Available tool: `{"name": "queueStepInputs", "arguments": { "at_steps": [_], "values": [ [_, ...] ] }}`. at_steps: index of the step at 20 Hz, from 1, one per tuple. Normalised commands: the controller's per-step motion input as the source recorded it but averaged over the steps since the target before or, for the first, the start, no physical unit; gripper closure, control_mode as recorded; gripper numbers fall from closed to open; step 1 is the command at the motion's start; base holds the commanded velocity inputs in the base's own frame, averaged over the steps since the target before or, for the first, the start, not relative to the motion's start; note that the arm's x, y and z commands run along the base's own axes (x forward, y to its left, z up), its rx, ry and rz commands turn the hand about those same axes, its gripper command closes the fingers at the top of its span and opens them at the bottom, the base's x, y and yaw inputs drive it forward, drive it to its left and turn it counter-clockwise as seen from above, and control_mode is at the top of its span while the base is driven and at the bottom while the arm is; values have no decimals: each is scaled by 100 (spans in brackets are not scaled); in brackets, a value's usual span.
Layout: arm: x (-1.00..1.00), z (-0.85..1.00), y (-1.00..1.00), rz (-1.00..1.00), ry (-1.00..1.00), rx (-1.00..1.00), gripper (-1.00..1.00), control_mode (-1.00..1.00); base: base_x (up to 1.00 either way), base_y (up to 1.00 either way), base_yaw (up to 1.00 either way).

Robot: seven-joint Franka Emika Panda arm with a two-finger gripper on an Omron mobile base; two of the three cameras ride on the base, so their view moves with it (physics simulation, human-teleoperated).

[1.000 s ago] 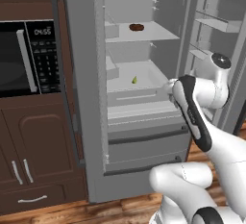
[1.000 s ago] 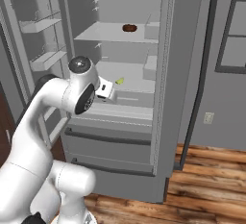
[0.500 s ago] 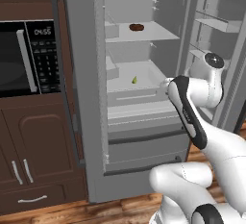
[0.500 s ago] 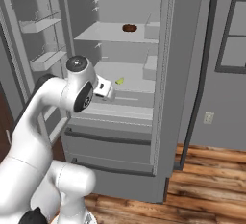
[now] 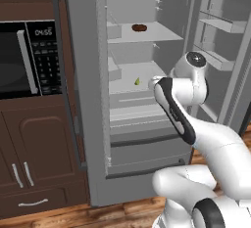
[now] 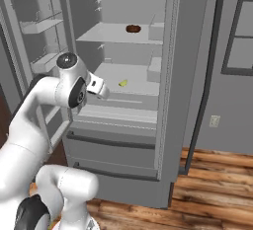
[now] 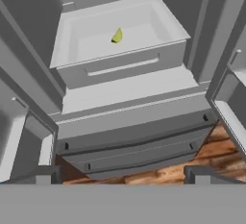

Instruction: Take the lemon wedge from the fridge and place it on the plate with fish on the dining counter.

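The hand [image 7: 122,175] is hanging wide open and holding nothing in front of the open fridge [image 5: 93,139], facing the tiny yellow-green lemon wedge [image 7: 116,36] that is lying alone in a white drawer inside.

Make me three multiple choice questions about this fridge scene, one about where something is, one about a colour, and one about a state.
1. Where is the lemon wedge?
A. top shelf
B. lower shelf tray
C. door bin

2. What colour is the lump on the upper shelf?
A. dark brown
B. red
C. white

3. How does the gripper stand?
A. shut on the wedge
C. shut, empty
B. open, empty

Answers: 1 B, the wedge lies in the tray below the upper shelf. 2 A, it shows dark brown. 3 B, the fingertips stand wide apart, short of the fridge.
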Motion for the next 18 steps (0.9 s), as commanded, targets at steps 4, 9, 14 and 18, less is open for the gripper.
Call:
{"name": "queueStepInputs", "arguments": {
  "at_steps": [4, 9, 14, 18],
  "values": [
    [-35, -5, -8, 0, -8, -1, -100, -100, 0, 0, 0],
    [-83, -6, -12, 0, -32, -4, -100, -100, 0, 0, 0],
    [-7, 0, 0, 0, -5, 0, -100, -100, 0, 0, 0],
    [0, 0, 0, 0, 0, 0, -100, -100, 0, 0, 0]
  ]
}}
